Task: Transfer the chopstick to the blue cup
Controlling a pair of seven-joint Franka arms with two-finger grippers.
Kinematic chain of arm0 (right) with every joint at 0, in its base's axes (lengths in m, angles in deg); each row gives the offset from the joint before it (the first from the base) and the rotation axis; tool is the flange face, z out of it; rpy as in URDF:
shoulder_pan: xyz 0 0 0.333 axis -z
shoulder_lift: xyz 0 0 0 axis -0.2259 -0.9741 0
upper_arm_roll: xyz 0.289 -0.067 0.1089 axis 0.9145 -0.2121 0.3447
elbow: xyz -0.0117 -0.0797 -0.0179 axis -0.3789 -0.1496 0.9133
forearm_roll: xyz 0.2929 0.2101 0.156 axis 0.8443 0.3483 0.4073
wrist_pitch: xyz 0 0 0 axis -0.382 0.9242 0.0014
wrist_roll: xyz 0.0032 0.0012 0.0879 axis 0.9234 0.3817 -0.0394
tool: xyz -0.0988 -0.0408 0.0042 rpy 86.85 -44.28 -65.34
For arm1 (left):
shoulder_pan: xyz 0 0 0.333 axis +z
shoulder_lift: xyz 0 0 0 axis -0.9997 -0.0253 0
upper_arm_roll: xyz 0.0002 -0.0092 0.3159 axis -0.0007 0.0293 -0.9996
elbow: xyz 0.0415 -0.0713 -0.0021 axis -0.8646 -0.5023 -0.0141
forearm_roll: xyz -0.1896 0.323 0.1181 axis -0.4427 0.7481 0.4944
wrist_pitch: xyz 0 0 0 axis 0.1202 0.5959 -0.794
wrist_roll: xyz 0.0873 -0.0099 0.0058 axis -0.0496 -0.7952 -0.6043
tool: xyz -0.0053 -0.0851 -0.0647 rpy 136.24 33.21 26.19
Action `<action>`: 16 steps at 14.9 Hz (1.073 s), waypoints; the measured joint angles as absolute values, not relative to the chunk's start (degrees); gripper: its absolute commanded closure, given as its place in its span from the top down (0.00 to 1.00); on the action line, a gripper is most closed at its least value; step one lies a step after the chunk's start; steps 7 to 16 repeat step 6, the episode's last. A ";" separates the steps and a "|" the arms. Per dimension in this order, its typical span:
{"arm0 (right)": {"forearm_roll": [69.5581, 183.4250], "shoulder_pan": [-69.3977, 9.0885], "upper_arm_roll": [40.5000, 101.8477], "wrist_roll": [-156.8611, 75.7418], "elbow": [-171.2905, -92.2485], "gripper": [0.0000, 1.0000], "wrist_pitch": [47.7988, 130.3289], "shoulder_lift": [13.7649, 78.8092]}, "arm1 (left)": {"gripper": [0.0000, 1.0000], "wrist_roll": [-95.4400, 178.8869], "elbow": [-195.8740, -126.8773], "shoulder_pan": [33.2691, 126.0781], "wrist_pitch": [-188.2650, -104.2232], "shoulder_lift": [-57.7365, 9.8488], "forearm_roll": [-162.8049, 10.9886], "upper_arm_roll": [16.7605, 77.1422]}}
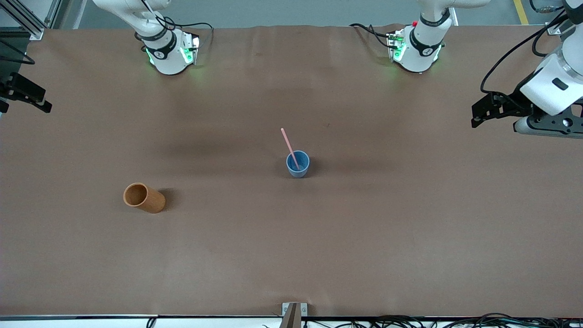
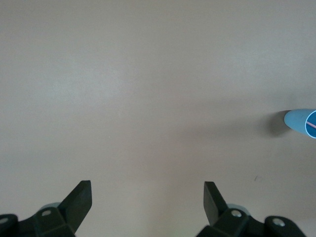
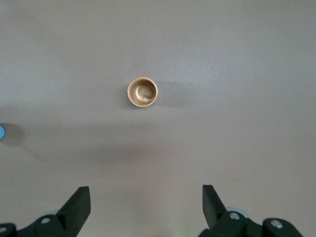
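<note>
A pale pink chopstick (image 1: pixel 289 147) is being held upright-aslant by the blue cup (image 1: pixel 298 164) at mid-table, its lower end inside the cup and its upper length leaning against the rim, tilted away from the front camera. The transfer is judged to be done, since nothing is being gripped. The left gripper (image 2: pixel 147 197) is being kept high over bare table at the left arm's end, its fingers spread wide and empty, with the blue cup seen well apart at the edge of its wrist view. The right gripper (image 3: pixel 146 200) is likewise being held released and empty, high above the orange-brown cup (image 1: pixel 144 197), which is standing nearer the front camera, toward the right arm's end. Both arms are being parked clear, presumably so the leaning stick is not being knocked.
</note>
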State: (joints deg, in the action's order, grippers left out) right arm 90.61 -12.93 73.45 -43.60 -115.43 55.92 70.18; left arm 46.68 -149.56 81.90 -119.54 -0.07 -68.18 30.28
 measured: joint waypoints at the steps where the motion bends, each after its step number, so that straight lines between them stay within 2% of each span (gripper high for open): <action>1: 90.62 -12.93 73.45 -43.58 -115.45 1.00 55.86 70.18 | 1.00 46.68 -149.55 81.90 -119.54 -0.07 -68.18 30.28; 16: 90.62 -12.93 73.45 -43.49 -115.50 1.00 55.51 70.18 | 1.00 46.68 -149.54 81.90 -119.54 -0.07 -68.18 30.28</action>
